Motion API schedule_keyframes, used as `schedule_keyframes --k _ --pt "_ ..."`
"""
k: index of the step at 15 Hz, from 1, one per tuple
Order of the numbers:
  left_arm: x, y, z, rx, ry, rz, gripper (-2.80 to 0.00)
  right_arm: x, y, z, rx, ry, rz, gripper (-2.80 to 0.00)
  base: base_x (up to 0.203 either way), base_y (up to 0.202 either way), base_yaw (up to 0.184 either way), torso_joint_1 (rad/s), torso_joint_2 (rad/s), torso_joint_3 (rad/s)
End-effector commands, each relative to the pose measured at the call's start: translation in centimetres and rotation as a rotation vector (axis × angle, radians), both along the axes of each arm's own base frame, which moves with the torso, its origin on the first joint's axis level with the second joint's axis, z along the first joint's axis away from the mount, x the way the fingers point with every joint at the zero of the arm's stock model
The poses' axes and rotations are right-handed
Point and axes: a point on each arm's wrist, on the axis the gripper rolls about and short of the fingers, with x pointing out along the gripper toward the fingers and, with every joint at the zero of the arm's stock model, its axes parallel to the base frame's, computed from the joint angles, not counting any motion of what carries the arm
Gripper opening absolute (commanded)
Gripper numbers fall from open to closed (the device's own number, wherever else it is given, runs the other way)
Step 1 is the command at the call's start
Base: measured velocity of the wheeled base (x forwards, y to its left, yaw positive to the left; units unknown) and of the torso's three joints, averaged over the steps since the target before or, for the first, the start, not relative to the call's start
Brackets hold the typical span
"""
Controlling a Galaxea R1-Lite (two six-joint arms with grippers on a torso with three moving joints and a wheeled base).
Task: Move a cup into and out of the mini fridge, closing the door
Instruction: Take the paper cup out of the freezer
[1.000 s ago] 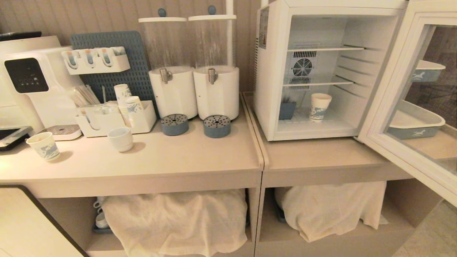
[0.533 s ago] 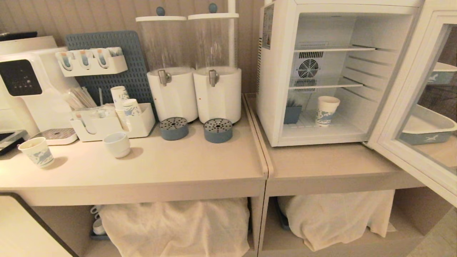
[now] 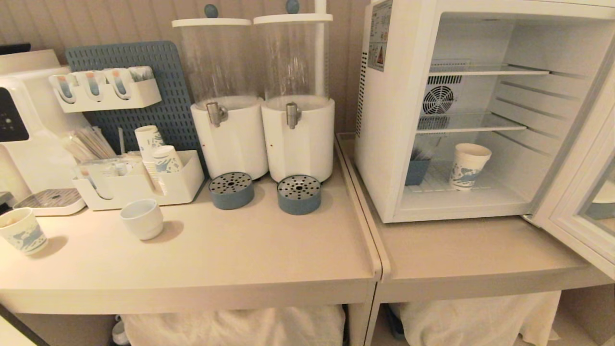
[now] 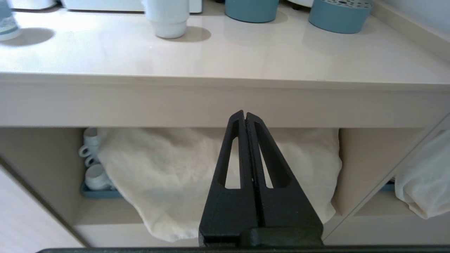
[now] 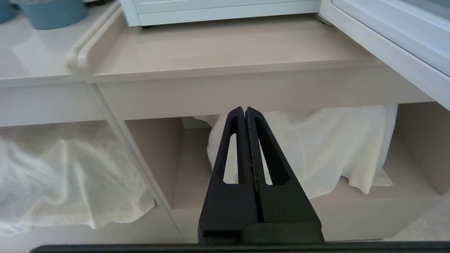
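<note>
**Cup sits inside the open fridge**

The tall white paper cup with a blue pattern (image 3: 469, 166) stands upright on the bottom floor of the white boxy mini fridge (image 3: 391, 120). It is under the lower wire shelf, near the middle of the fridge. A small blue-grey holder (image 3: 416, 170) sits in the fridge too, beside the cup, closer to the fridge's left wall. The two do not touch.

The fridge's door, a glass pane in a pale frame (image 3: 584, 202), hangs wide open on the right side of the fridge.

To the left of the fridge stand two white drink dispensers with clear tops (image 3: 262, 96). Further left from the fridge, a plain white round cup (image 3: 141, 219) and a shorter paper cup with blue print (image 3: 22, 231) sit on the beige counter (image 3: 240, 259).

The left gripper (image 4: 245, 116) is low, in front of the counter's edge, well away from the fridge. Its black fingers are pressed together and hold nothing. The right gripper (image 5: 245, 110) is low too, below the counter in front of the fridge. Its fingers are also pressed together and empty.
</note>
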Motion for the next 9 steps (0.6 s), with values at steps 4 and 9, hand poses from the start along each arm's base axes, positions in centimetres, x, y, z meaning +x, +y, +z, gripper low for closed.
schedule_keyframes --k 4,9 --pt "0.2 0.0 -1.1 -0.004 0.035 0.001 -2.80 -1.3 0.0 3.3 0.020 -0.111 0.003 -2.80 0.014 0.000 0.001 0.001 0.00 -0.001" --pt "0.2 0.0 -1.1 -0.009 0.034 0.004 -2.80 -2.5 0.1 9.2 0.028 -0.092 0.057 -2.80 0.000 0.000 0.000 0.000 0.00 0.000"
